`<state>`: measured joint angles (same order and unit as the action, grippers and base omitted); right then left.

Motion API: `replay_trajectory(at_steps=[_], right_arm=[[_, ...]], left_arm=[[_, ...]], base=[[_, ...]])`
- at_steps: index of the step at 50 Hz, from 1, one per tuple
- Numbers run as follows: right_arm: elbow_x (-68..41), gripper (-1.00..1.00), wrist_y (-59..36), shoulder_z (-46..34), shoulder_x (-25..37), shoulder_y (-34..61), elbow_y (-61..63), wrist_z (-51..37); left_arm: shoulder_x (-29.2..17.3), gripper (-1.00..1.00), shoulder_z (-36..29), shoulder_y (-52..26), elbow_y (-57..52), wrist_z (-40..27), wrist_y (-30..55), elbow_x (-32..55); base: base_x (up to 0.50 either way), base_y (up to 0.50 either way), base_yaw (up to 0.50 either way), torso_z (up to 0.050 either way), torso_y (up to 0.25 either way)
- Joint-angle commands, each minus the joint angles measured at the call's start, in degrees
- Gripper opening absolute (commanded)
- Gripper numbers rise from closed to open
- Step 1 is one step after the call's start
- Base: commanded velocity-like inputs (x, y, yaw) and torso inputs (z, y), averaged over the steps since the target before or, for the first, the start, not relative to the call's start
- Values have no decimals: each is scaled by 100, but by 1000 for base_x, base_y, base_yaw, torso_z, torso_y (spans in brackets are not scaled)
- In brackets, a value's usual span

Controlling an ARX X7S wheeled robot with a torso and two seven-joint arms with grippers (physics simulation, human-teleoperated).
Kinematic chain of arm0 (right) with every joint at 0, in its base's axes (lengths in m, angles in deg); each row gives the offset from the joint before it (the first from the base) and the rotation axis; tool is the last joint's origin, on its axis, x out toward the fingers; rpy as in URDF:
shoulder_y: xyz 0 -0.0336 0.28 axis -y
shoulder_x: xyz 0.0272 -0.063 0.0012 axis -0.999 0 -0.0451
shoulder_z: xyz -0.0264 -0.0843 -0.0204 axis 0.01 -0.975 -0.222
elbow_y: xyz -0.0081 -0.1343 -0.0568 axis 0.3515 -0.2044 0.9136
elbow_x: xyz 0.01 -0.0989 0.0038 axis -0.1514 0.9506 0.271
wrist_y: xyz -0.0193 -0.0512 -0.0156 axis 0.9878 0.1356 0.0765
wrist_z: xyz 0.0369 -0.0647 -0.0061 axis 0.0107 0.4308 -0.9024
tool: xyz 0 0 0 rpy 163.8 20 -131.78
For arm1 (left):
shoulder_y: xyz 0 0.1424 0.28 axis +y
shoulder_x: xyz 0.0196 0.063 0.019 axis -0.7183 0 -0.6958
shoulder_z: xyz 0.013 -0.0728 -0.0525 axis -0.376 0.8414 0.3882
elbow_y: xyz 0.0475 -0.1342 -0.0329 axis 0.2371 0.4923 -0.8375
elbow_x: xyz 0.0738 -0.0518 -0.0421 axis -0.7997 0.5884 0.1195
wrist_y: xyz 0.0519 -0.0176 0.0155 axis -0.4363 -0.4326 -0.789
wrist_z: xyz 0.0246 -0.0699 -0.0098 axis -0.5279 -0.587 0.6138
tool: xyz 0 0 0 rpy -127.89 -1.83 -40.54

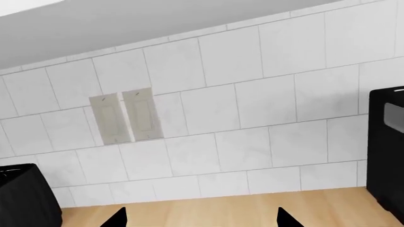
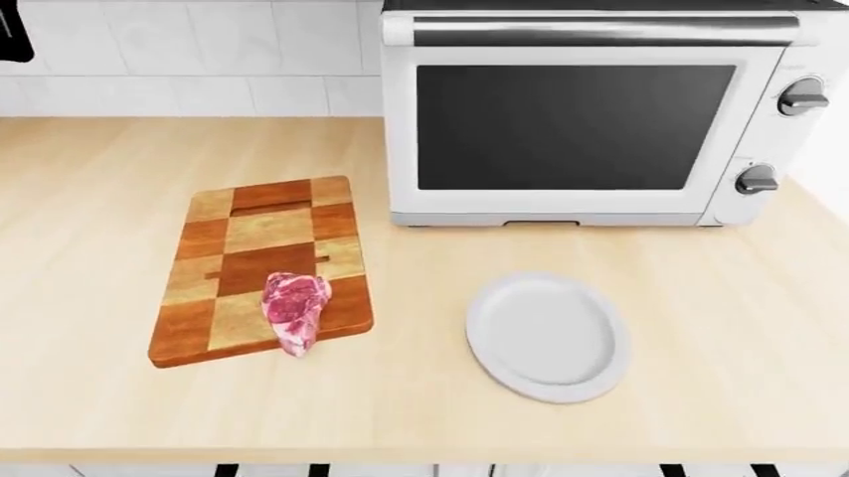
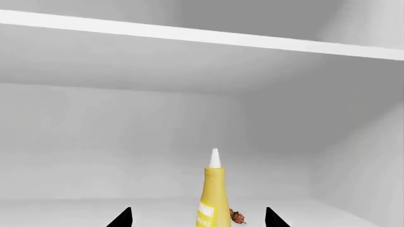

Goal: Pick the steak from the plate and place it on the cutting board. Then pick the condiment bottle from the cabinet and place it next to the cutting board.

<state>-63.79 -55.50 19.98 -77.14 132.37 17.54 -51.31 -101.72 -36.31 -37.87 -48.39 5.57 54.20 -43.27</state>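
Note:
In the head view the steak (image 2: pixel 294 309) lies on the near right corner of the checkered cutting board (image 2: pixel 253 260), slightly over its edge. The white plate (image 2: pixel 548 337) sits bare to the board's right. Neither arm shows in that view. The right wrist view looks into a white cabinet, where the yellow condiment bottle (image 3: pixel 215 194) stands upright with a white tip, between and beyond the spread fingertips of my open right gripper (image 3: pixel 198 218). My left gripper (image 1: pixel 202 218) is open over the wooden counter (image 1: pixel 252 208), facing a tiled wall, with nothing between its tips.
A white toaster oven (image 2: pixel 597 109) stands behind the plate. A small red item (image 3: pixel 237 217) lies beside the bottle. Dark appliances (image 1: pixel 386 146) flank the left wrist view, and wall switches (image 1: pixel 126 116) sit on the tiles.

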Motion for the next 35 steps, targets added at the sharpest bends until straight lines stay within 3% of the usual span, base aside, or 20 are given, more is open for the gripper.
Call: replay_trajectory(at_steps=[1,7,35], right_arm=[[1,100,1,-1,0,4,2,0],[1,100,1,-1,0,4,2,0],[1,100,1,-1,0,4,2,0]], left_arm=[[-18,100,-16,0,-44,3,21,11],[-22,100,-13,7,-78,-4,48,26],[-87,100,-39,125,43,-36,19,-12]], base=[[0,0,0,0,0],[-132,-324,0,0,0],[15,0,0,0,0]])
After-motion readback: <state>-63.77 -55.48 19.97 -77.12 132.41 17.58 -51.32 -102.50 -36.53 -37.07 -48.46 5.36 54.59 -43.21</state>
